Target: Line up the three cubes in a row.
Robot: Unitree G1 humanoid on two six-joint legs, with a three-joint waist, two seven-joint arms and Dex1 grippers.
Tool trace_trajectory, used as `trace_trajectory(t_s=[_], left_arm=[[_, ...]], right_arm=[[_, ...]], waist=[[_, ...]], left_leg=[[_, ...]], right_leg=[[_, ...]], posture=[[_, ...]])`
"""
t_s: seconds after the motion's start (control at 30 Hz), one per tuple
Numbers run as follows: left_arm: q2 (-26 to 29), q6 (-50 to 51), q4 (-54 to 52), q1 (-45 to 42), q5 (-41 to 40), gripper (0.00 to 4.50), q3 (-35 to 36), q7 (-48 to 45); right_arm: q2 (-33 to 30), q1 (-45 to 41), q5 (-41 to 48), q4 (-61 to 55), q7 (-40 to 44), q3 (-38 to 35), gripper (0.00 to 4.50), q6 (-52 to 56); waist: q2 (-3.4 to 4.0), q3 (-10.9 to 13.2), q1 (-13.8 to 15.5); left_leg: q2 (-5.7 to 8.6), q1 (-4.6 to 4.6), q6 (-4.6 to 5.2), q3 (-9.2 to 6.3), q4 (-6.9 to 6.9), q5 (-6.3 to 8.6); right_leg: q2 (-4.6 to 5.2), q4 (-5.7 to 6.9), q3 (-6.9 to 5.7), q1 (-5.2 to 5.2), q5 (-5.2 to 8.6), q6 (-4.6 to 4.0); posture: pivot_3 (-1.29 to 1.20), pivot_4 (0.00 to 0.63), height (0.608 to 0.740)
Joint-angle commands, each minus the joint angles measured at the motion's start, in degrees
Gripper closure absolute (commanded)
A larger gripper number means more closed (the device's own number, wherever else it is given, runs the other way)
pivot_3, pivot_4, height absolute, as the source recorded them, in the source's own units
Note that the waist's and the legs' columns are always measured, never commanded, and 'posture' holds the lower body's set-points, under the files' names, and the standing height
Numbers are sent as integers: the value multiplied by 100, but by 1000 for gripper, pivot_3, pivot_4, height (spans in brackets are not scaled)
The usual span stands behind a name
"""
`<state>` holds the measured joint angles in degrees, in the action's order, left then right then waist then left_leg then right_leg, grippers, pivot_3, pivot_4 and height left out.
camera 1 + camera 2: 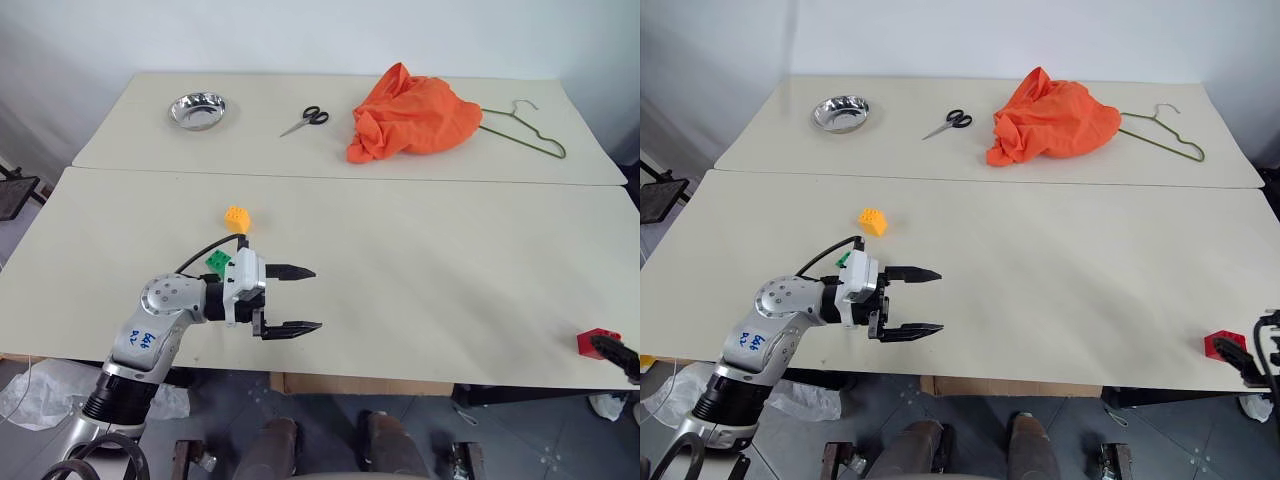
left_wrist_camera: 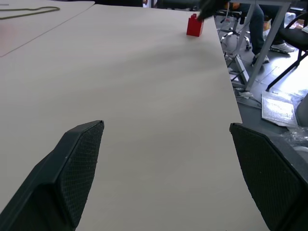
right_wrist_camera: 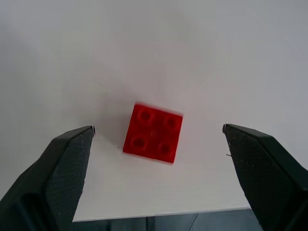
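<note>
The three cubes are not yet in a row. The yellow-orange cube (image 1: 237, 218) sits left of centre in the head view on the near table (image 1: 420, 280), with the green cube (image 1: 218, 263) just below it, partly hidden behind the left gripper's wrist. The red cube (image 1: 594, 343) lies well apart from both, at the lower right edge of the frame, close to the table's front edge.

The left gripper (image 1: 293, 300) hovers over bare tabletop at lower left, its two black fingers spread wide and holding nothing, pointing toward the right of the frame. The right gripper (image 3: 159, 159) is poised above the red cube: in its wrist view the cube sits studs-up between the fingers (image 3: 65, 168), which are spread apart and clear of its sides. How high the fingertips stand above the table is hard to judge from here.

The step in hand looks like the pick-up of the red cube. The next move probably calls for lowering until the fingers straddle the cube, closing on two opposite flat sides, then carrying it across toward the other two.
</note>
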<state>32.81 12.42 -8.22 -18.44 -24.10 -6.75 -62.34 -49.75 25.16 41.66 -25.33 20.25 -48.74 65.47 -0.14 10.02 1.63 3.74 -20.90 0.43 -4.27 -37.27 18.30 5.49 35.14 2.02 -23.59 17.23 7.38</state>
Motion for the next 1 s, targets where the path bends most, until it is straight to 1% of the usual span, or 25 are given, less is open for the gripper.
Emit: trace_trajectory(t_s=[0.03,0.1,0.2,0.27,0.4,0.47,0.67,0.7,0.77,0.8,1.0], left_arm=[[55,-77,-176,-1,56,52,92,32],[69,-72,-179,-21,62,52,96,43],[84,-51,-194,-39,57,0,112,49],[92,-43,-192,-47,53,0,126,51],[127,-53,-196,-23,46,0,155,69],[141,-54,-206,-14,37,0,161,85],[181,-62,-248,44,34,0,212,132],[182,-61,-254,54,40,0,220,137],[187,-53,-277,80,44,0,236,154],[193,-51,-292,99,44,0,244,165],[201,-50,-334,164,51,0,260,218]], right_arm=[[198,-134,-68,33,-81,10,0,194],[281,-170,-229,84,-110,145,0,127],[441,-281,-323,94,-50,233,672,-28],[519,-374,-375,86,-32,276,1303,-112],[592,-506,-633,224,-28,500,2737,-348],[612,-537,-688,261,5,541,3346,-391],[593,-676,-985,427,-5,708,3346,-516],[572,-695,-1082,436,-52,752,3174,-546],[559,-724,-1079,387,-3,811,2721,-485],[569,-742,-1027,327,65,833,2419,-446],[608,-838,-1011,323,227,833,402,-457]], waist=[[0,0,-9],[0,0,-12],[0,0,-26],[1,0,-33],[3,-2,-26],[3,-2,-25],[3,-2,-23],[3,-2,-25],[3,-2,-31],[2,-2,-36],[2,-2,-36]], left_leg=[[0,-6,0,0,-3,0],[1,-11,1,1,-8,0],[2,-11,2,5,-8,1],[0,-10,2,5,-8,1],[1,-10,2,8,-9,1],[2,-11,2,8,-9,1],[3,-12,3,8,-11,1],[3,-12,3,8,-11,1],[2,-10,3,8,-11,1],[2,-10,3,8,-11,1],[1,-10,3,9,-11,1]], right_leg=[[-1,0,0,-4,-1,1],[-1,-2,-2,-7,-3,5],[-2,-1,-5,-7,-4,8],[-5,-1,-6,-8,-5,8],[-4,1,-8,-10,-5,9],[-4,0,-8,-10,-5,9],[-3,-1,-8,-10,-6,10],[-3,-1,-9,-9,-6,10],[-4,0,-8,-9,-6,10],[-4,0,-9,-9,-6,10],[-5,1,-8,-9,-6,10]], posture=[[0,150,740],[0,150,740],[0,150,740],[0,150,740],[0,150,740],[0,150,740],[0,150,740],[0,150,740],[0,150,740],[0,150,740],[0,150,740]])
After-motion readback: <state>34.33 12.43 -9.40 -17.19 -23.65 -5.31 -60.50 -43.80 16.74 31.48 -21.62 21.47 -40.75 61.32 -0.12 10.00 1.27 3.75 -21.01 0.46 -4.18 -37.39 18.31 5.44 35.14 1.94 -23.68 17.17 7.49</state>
